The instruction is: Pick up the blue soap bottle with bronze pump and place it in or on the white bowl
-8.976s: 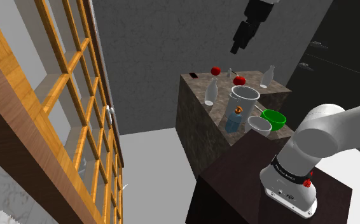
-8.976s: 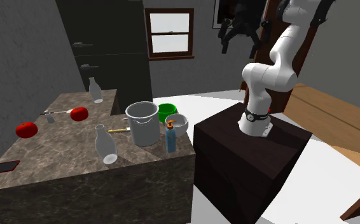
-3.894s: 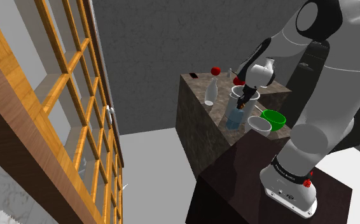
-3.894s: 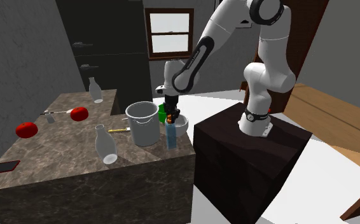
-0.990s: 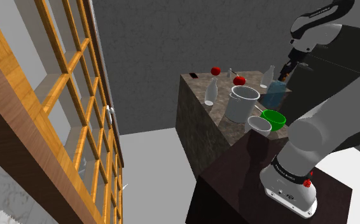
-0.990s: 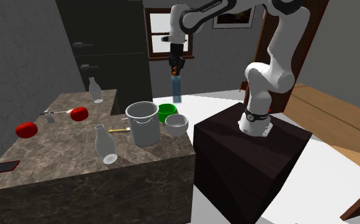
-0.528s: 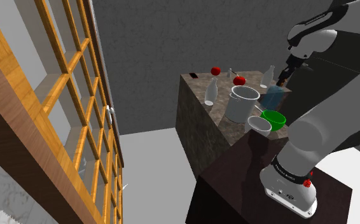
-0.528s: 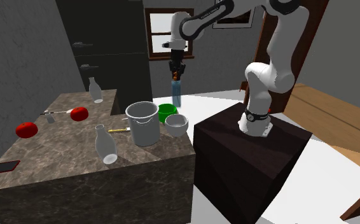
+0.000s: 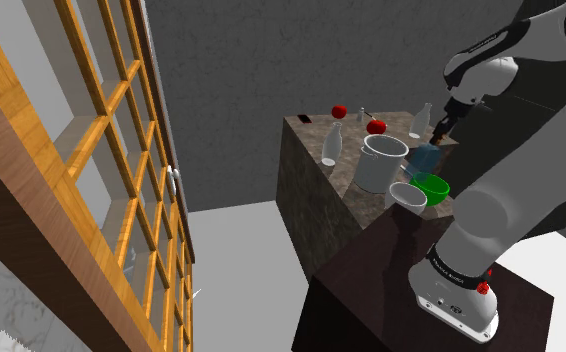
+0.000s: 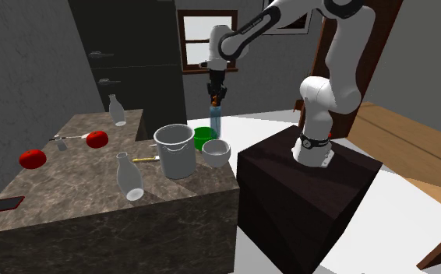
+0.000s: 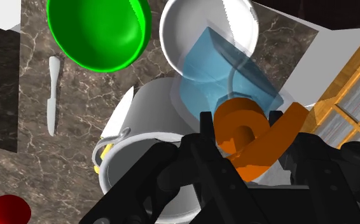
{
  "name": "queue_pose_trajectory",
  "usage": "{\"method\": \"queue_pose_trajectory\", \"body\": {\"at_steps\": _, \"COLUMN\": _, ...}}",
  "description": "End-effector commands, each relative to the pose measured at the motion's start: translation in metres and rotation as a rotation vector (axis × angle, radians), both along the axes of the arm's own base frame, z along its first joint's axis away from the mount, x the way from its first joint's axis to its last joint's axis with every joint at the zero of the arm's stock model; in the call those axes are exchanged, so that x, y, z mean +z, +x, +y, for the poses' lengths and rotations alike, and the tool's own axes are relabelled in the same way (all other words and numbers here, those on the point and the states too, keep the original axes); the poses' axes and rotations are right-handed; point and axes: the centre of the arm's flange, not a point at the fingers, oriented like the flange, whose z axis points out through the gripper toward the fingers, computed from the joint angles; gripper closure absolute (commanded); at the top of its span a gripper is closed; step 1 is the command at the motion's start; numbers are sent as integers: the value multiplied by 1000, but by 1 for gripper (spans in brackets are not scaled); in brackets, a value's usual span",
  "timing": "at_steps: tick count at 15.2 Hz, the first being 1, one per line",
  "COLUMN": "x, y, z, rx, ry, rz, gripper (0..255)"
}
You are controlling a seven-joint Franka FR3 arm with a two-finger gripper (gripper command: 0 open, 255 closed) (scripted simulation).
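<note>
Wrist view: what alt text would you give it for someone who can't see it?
The black gripper clasps the orange pump of a translucent blue soap bottle, with a white bowl beyond its base on a marbled counter. Beside it sit a green bowl, a pale pot and a white knife.

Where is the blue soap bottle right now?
In the second exterior view, the blue soap bottle hangs from the tool in the air, just above the green bowl and the white bowl on the counter.
</note>
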Motion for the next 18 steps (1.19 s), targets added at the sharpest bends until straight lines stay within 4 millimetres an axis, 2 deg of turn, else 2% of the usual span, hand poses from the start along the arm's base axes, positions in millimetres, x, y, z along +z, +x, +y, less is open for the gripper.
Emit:
{"method": "queue_pose_trajectory", "body": {"at_steps": 1, "x": -11, "y": -1, "z": 0, "rx": 0, "ry": -1, "rz": -1, "gripper": 255}}
{"method": "queue_pose_trajectory", "body": {"at_steps": 13, "x": -78, "y": -1, "z": 0, "rx": 0, "ry": -1, "rz": -1, "gripper": 255}}
{"method": "queue_pose_trajectory", "body": {"at_steps": 18, "x": -78, "y": -1, "z": 0, "rx": 0, "ry": -1, "rz": -1, "gripper": 255}}
